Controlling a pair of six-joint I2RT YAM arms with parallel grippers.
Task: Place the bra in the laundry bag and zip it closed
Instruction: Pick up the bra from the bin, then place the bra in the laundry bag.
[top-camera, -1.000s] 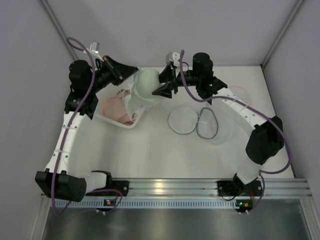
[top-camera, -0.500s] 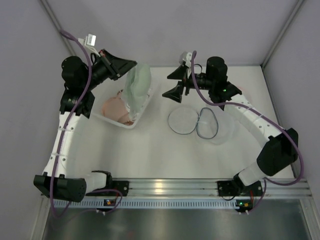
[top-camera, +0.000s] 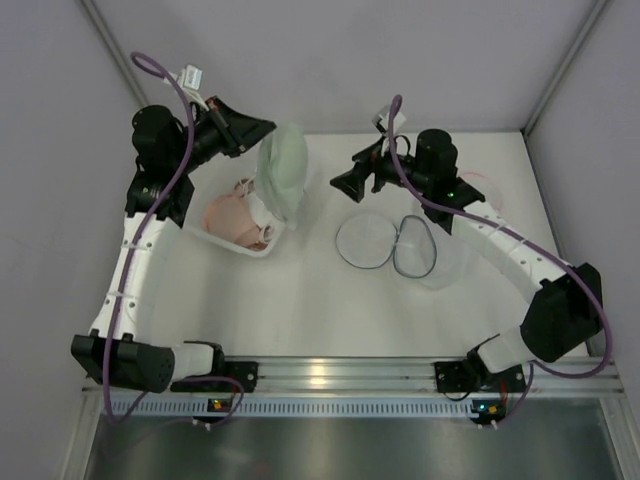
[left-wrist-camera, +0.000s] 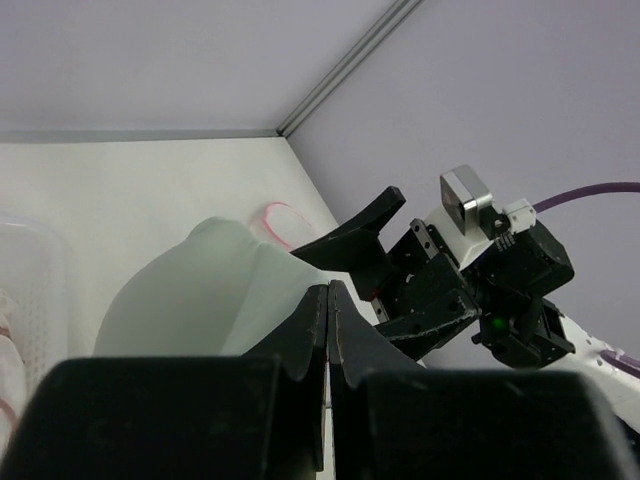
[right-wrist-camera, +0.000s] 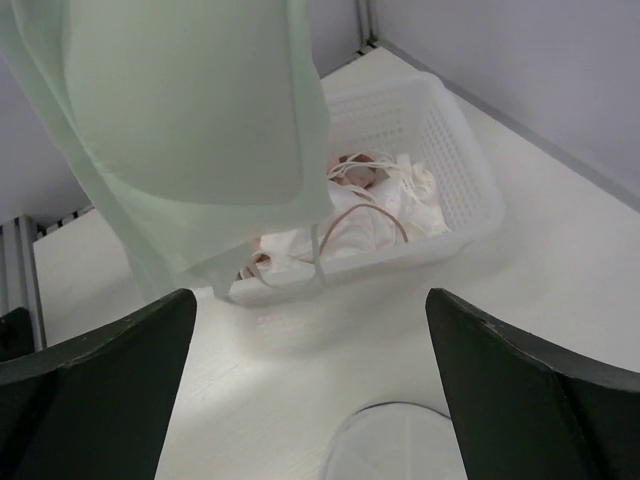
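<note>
The bra (top-camera: 280, 175) is pale green and hangs in the air over the right edge of the white basket (top-camera: 215, 237). My left gripper (top-camera: 263, 128) is shut on its upper edge, and the jaws (left-wrist-camera: 329, 288) meet on the fabric (left-wrist-camera: 190, 300). My right gripper (top-camera: 352, 172) stands open just right of the bra, apart from it, with nothing between its fingers (right-wrist-camera: 310, 330). In the right wrist view the bra (right-wrist-camera: 190, 110) dangles with its straps over the basket (right-wrist-camera: 450, 140). The laundry bag (top-camera: 390, 243) lies open and flat on the table below the right gripper.
Pink and white garments (top-camera: 232, 216) fill the basket. A thin pink loop (left-wrist-camera: 285, 215) lies on the table near the back wall. The enclosure walls stand close behind both arms.
My right gripper has opened, let go of the bra and drawn back to the right. The bra now hangs from the left gripper alone and has turned more upright.
</note>
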